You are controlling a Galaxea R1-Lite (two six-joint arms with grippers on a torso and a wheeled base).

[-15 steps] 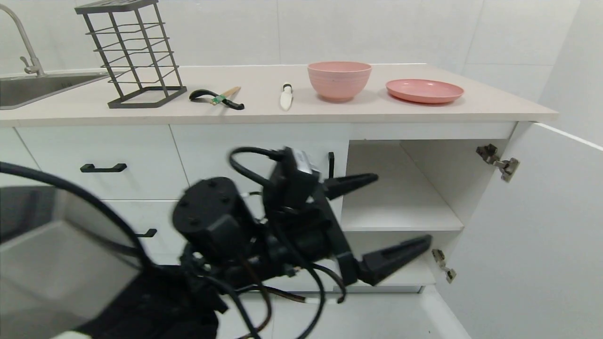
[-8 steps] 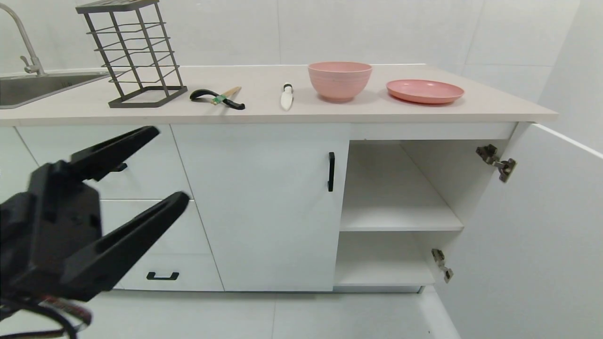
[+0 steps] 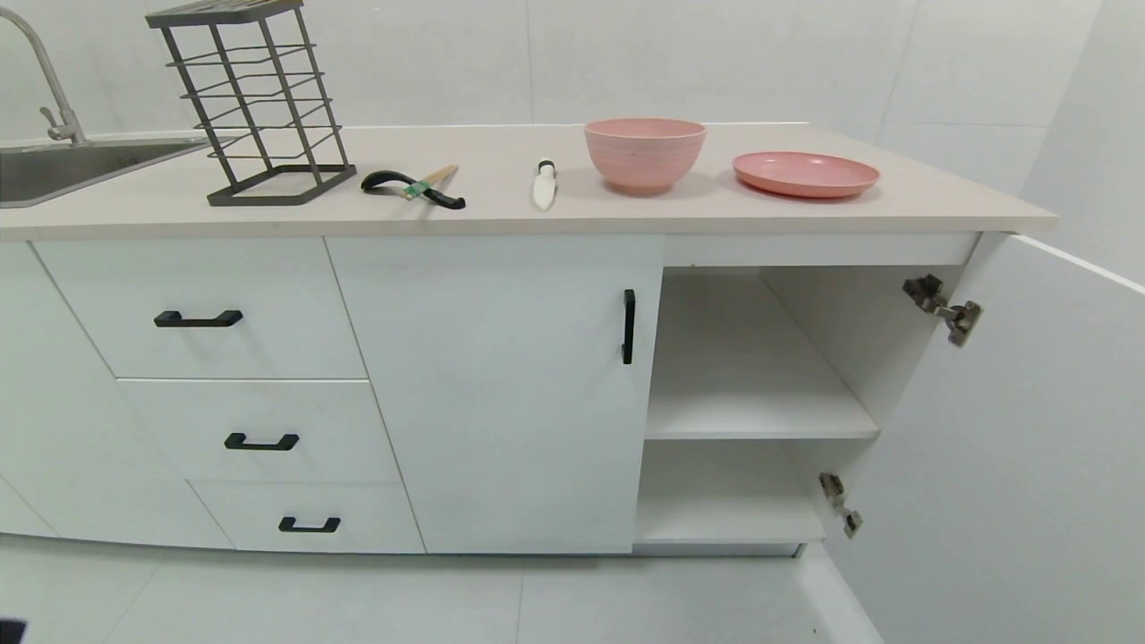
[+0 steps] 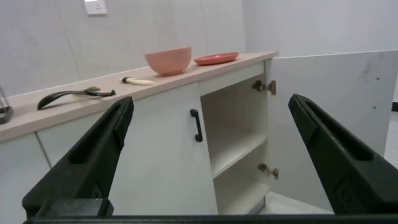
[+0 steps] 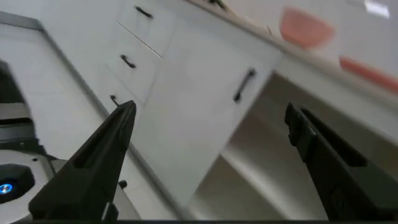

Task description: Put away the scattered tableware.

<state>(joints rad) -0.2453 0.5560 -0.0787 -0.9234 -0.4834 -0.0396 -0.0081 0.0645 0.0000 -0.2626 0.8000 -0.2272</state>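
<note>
Left gripper (image 4: 210,102), its jaws wide apart and empty, has swept from the cupboard front off to the robot's left within the last second. The right gripper (image 5: 210,109) is spread too. Opening looks done; nothing is stowed yet. The pink bowl (image 3: 644,152) sits on the countertop (image 3: 501,219), well apart from both grippers, with the pink plate (image 3: 805,173) near it and the open cupboard (image 3: 760,420) below.

The cupboard (image 3: 850,331) under the plate (image 3: 805,172) stands open, its door (image 3: 1029,429) swung out to the right and a shelf (image 3: 760,416) splitting it in two. On the counter (image 3: 492,199), the bowl (image 3: 644,152) sits just beside the plate, and the rack (image 3: 259,98) stands well left.
</note>
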